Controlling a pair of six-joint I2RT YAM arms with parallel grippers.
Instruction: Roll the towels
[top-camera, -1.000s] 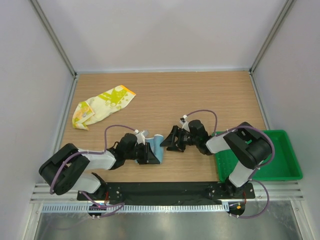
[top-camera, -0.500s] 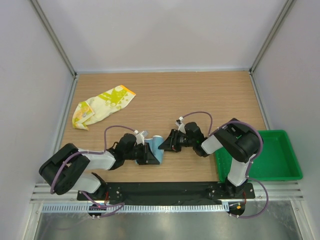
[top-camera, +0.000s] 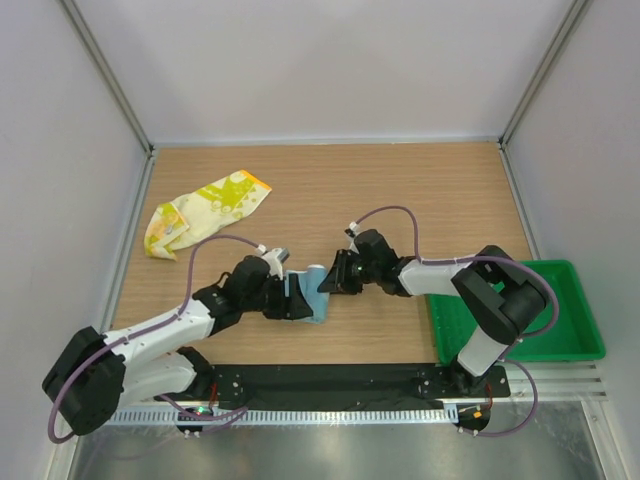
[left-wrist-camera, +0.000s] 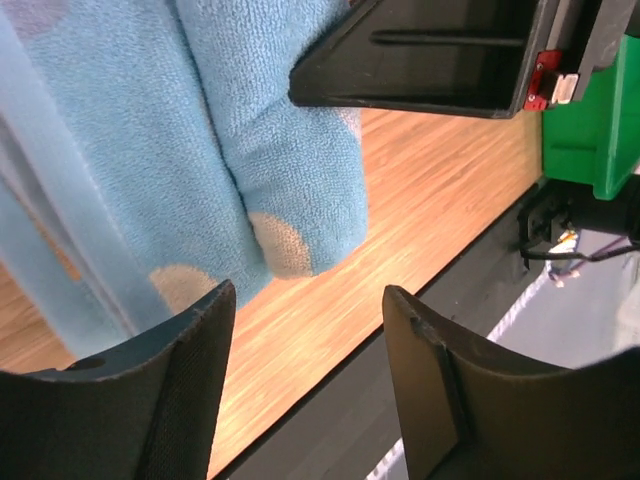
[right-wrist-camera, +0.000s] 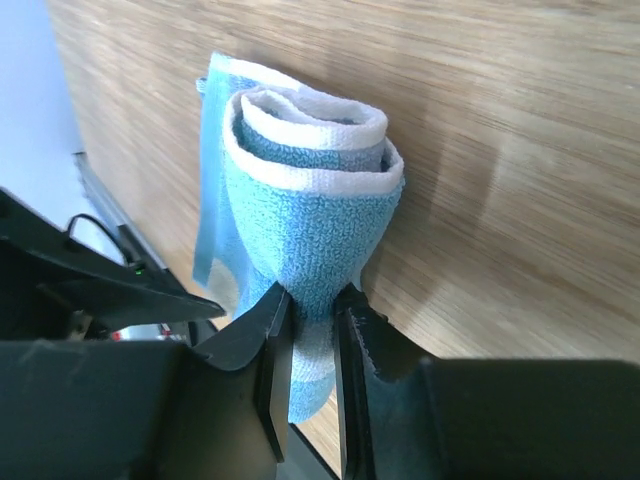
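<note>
The light blue polka-dot towel (top-camera: 314, 294) is rolled up near the table's front middle, its spiral end showing in the right wrist view (right-wrist-camera: 305, 190). My right gripper (top-camera: 332, 281) is shut on the roll, its fingers (right-wrist-camera: 275, 345) pinching the roll's side. My left gripper (top-camera: 302, 305) is open right beside the roll; the roll fills the upper left of the left wrist view (left-wrist-camera: 250, 130), apart from the left fingertips (left-wrist-camera: 195, 340). The pale yellow towel (top-camera: 205, 212) with lime-green and orange patches lies loosely crumpled at the far left.
A green plastic tray (top-camera: 560, 340) sits at the front right edge, also in the left wrist view (left-wrist-camera: 590, 120). Grey enclosure walls ring the wooden table (top-camera: 400, 190). The black base rail (top-camera: 330, 380) runs along the near edge.
My right gripper has closed on the blue roll. My left arm has stretched forward, and its gripper now sits slightly left of where it was.
</note>
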